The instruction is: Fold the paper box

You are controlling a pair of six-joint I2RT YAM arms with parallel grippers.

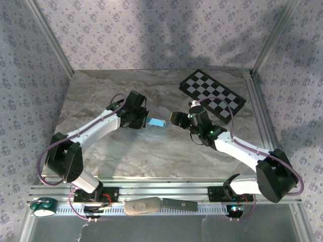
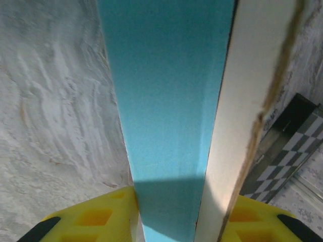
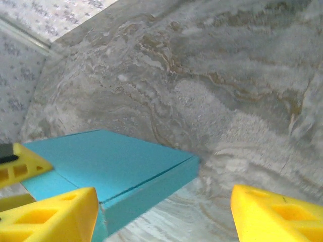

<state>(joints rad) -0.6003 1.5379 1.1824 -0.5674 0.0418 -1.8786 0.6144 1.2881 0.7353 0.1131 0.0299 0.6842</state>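
Paper box (image 1: 157, 122): opened into a box shape, turquoise, at the middle of the desk (image 1: 101, 96).
Left end effector (image 1: 145, 121): pinching one end of the box.
Right end effector (image 3: 161, 217): fingers spread, just beside the box.

Left gripper (image 1: 145, 122) clamped on paper box (image 1: 158, 123), right gripper (image 1: 176, 119) spread wide

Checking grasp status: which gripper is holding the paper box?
The left gripper: its yellow fingers clamp the paper box. The right gripper is open, gripping nothing.
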